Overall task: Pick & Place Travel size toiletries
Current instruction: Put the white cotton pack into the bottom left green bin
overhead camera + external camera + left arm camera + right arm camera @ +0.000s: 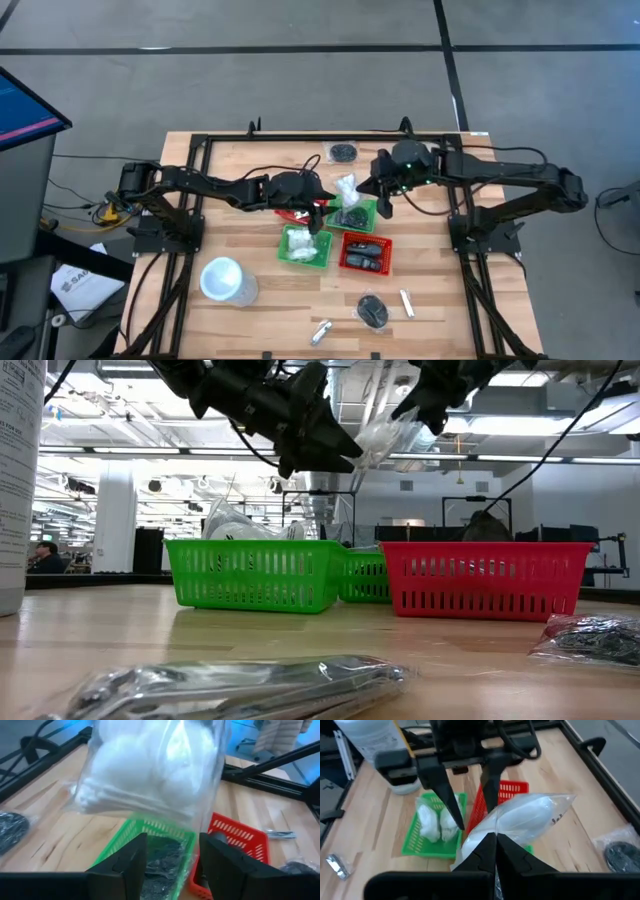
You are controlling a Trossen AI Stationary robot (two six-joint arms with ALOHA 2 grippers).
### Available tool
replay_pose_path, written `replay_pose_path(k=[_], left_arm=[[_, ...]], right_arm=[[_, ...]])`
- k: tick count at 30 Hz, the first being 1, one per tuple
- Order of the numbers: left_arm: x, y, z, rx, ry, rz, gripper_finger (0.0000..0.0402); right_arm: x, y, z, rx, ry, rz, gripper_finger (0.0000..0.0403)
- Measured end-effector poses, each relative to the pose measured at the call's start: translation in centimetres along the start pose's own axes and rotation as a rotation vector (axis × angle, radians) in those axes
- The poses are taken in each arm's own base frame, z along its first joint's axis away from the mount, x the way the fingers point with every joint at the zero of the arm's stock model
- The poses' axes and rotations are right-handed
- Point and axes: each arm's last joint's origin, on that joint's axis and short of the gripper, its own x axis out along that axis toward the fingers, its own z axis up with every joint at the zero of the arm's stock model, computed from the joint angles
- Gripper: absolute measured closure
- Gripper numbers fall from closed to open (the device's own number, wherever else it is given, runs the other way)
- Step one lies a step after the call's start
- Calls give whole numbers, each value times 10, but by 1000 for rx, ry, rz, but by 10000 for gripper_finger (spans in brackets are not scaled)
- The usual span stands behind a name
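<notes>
Item: white packet [520, 822], clear crinkly bag of white contents, hanging in the air over the green baskets.

Held by: right gripper [495, 836], jaws fully closed on one edge of the bag. I see the rest drooping free.

Second arm: left gripper [170, 857], jaws spread wide, holding nothing, poised just beside the hanging packet.

Destination, as I judge it: the near green basket [322, 254], which already holds similar white packets [439, 822]; the far green basket [120, 847] holds black bundles. A red basket [347, 262] stands alongside.

Handling note: I would centre the drooping bag over the near green basket, lower it inside the rim, then release, keeping the left fingers clear.
</notes>
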Motion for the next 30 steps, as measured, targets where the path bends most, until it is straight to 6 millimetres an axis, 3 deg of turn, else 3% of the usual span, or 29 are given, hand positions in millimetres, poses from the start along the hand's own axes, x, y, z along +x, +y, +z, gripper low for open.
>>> replay_pose_path(k=[7, 13, 20, 30], left_arm=[[0, 3, 4, -22, -31, -10, 231], [-1, 3, 18, -30, -143, -194, 231], [-4, 7, 30, -69, -241, -273, 231], [-10, 3, 44, -68, -388, -351, 231]], right_arm=[[-18, 11, 4, -36, -61, 30, 403], [-33, 23, 6, -64, -108, 70, 403], [-53, 38, 7, -119, -170, 103, 403], [-61, 51, 7, -153, -199, 110, 403]])
